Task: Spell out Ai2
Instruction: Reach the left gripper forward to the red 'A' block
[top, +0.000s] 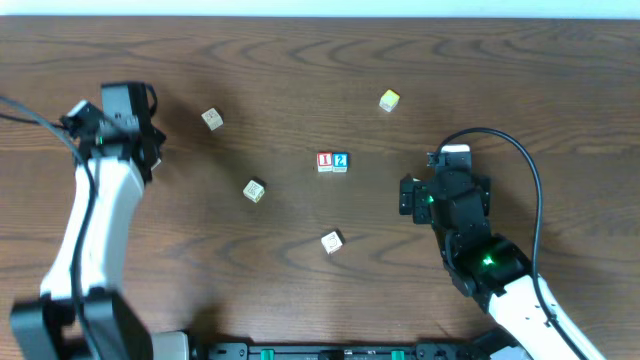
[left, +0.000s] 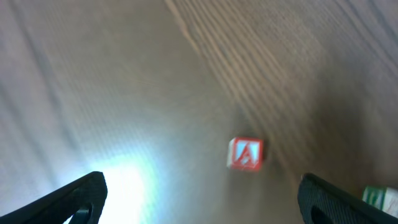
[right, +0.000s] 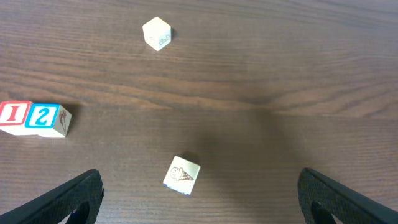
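Note:
A red I block (top: 325, 161) and a blue 2 block (top: 341, 161) stand touching side by side at the table's middle; they also show in the right wrist view, I (right: 12, 115) and 2 (right: 43, 117). A red A block (left: 245, 154) lies blurred on the table ahead of my left gripper (left: 202, 186), which is open and empty at the far left (top: 135, 125). I cannot tell which overhead block it is. My right gripper (right: 200, 202) is open and empty, right of the pair (top: 440, 195).
A pale block with an ice cream drawing (right: 182, 174) lies between my right fingers in view. Another pale block (right: 156, 32) lies farther off. Loose blocks lie scattered overhead: (top: 212, 119), (top: 254, 190), (top: 332, 241), and a yellowish one (top: 389, 100).

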